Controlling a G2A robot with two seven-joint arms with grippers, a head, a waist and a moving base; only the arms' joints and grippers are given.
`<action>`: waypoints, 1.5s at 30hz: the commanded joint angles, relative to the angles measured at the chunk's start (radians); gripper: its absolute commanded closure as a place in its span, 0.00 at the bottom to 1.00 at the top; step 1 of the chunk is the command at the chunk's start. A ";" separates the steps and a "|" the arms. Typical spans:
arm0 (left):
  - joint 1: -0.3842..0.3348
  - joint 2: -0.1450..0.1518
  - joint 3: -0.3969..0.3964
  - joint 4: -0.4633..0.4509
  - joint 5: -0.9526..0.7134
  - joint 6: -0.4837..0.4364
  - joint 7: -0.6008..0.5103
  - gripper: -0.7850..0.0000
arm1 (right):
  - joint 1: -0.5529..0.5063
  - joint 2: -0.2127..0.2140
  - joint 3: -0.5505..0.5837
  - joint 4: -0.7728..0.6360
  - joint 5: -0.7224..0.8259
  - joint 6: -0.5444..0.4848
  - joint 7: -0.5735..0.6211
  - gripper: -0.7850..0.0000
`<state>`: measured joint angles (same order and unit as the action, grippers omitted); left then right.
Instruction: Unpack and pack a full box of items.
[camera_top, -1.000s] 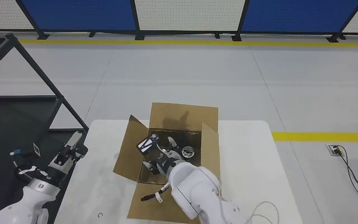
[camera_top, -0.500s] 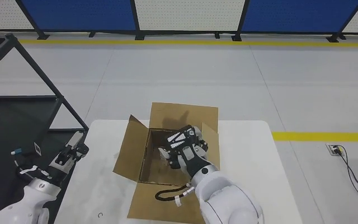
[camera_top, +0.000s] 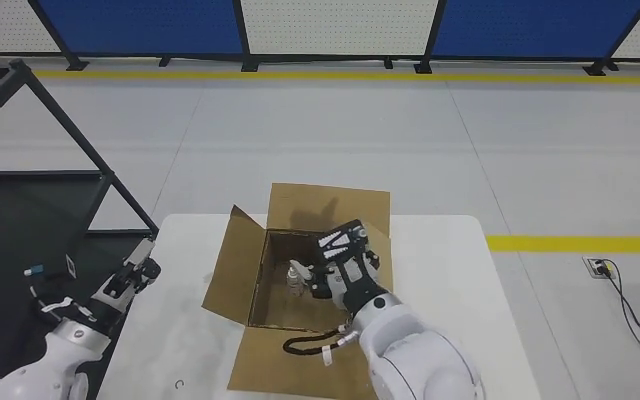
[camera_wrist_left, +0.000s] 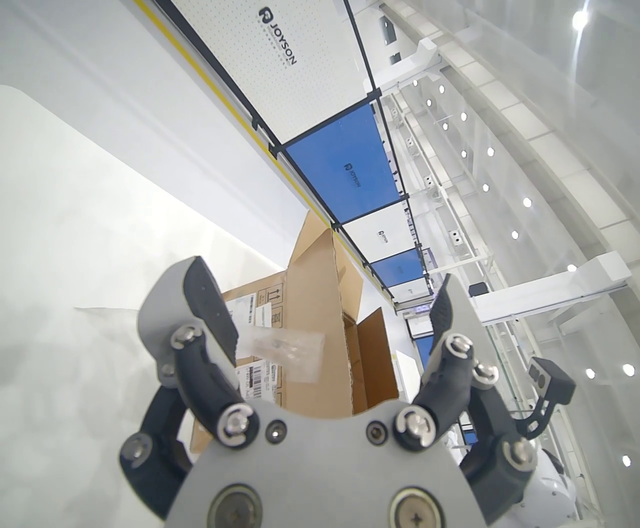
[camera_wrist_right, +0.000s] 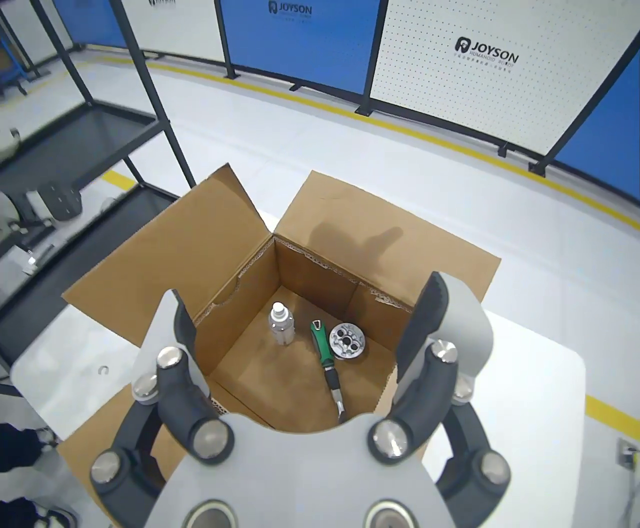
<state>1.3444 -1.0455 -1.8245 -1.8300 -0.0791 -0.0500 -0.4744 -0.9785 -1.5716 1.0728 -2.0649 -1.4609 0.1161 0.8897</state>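
An open cardboard box (camera_top: 300, 205) stands mid-table with its flaps spread. On its floor I see an upright clear bottle (camera_wrist_right: 281, 325), a green-handled tool (camera_wrist_right: 322, 350) lying flat and a round metal disc (camera_wrist_right: 347, 346). The bottle (camera_top: 294, 275) also shows from above. My right gripper (camera_wrist_right: 306, 300) hangs open over the box's right half (camera_top: 338, 255), holding nothing. My left gripper (camera_top: 140, 272) sits low at the table's left edge, open and holding nothing (camera_wrist_left: 325, 290), and faces the box's outer side (camera_wrist_left: 310, 320), which carries a clear plastic pouch (camera_wrist_left: 282, 347).
A black metal rack (camera_top: 60, 200) stands off the table's left side, close to my left arm. The white table (camera_top: 450, 300) has bare surface to the right of the box. A black cable (camera_top: 300, 348) hangs from my right arm above the box's front flap.
My right gripper has risen out of the box's left part and shifted to the right, uncovering the bottle. The left arm has barely moved.
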 joint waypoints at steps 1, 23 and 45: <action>-0.003 0.003 0.011 0.000 0.026 -0.002 -0.038 0.00 | -0.016 0.001 0.050 -0.022 0.070 0.018 0.014 0.00; -0.093 0.020 0.134 -0.008 0.030 -0.014 -0.292 0.00 | -0.077 0.012 0.236 0.014 0.277 0.073 0.094 0.00; -0.112 0.028 0.205 -0.066 -0.073 -0.019 -0.391 0.00 | 0.001 0.028 0.240 0.162 0.507 0.004 0.235 0.00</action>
<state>1.2376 -1.0177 -1.6274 -1.8934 -0.1549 -0.0671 -0.8627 -0.9790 -1.5445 1.3148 -1.9049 -0.9651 0.1260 1.1244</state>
